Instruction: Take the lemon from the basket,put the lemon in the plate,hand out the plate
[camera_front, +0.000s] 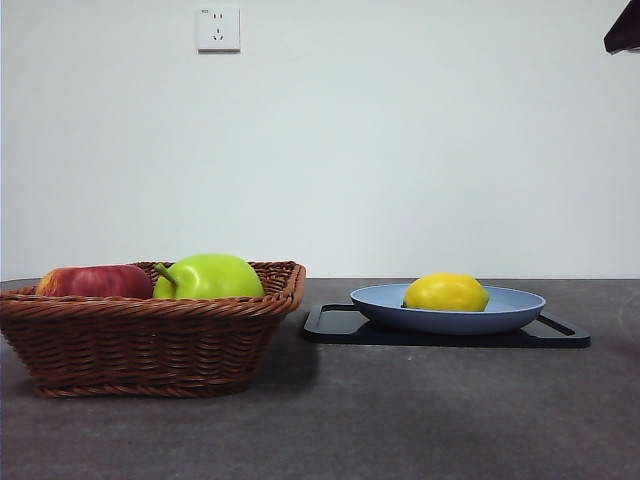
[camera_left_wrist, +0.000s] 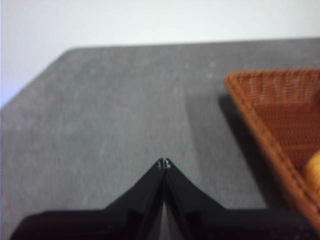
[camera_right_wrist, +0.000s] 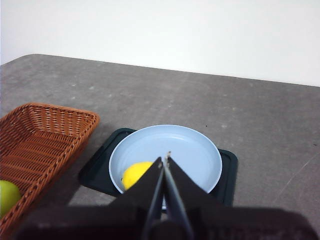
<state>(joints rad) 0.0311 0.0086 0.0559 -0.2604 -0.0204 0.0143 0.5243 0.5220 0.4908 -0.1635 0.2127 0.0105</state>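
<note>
The basket (camera_front: 150, 335) at lower left of the front view holds a red apple (camera_front: 93, 281) and a green fruit (camera_front: 208, 276). The lemon (camera_front: 446, 292) lies in the plate (camera_front: 520, 305) on a black tray (camera_front: 335, 325), long axis left-right. My right gripper (camera_right_wrist: 166, 156) hangs high to the right of the plate, jaws pressed together, empty; my left gripper (camera_left_wrist: 164, 163) likewise, beside the basket.

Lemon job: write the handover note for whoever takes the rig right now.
Left gripper: jaws shut, holding nothing, above bare table beside the basket.
Right gripper: jaws shut, holding nothing, high to the right of the plate.
The lemon lies in the plate, which sits on the black tray beside the basket.
A red apple and a green fruit remain in the basket.
Done: lemon out of the basket and into the plate.
Left: grasp the plate and hand it out.
</note>
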